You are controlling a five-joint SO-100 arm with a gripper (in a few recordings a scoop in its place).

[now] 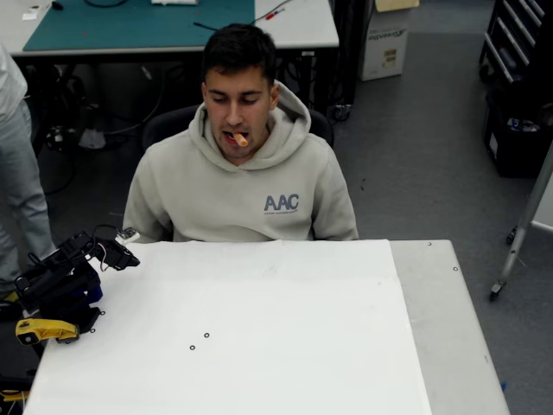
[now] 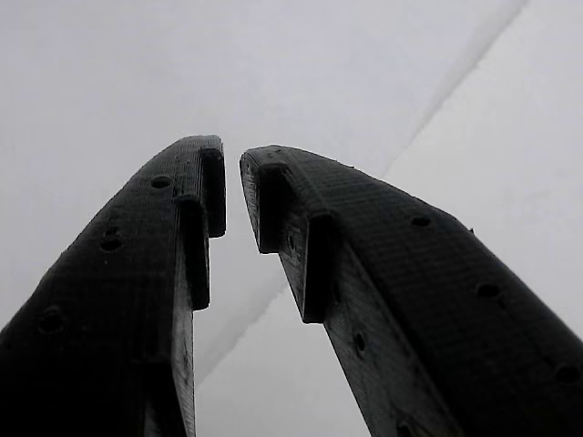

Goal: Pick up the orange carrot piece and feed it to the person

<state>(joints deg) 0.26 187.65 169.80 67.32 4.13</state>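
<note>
Overhead view evenly lit, sharp, soft shadows on the white table (image 1: pixel 285 337); wrist view washed-out (pale, hazy background), dark fingers (image 2: pixel 137 291) underexposed.

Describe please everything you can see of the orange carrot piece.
The orange carrot piece is a small, stubby orange-tan stick with a rounded end. In the overhead view it is held in the mouth of the person, one end sticking out, tilted down to the picture's right. Nothing else touches it; its surface detail is too small to tell.
</note>
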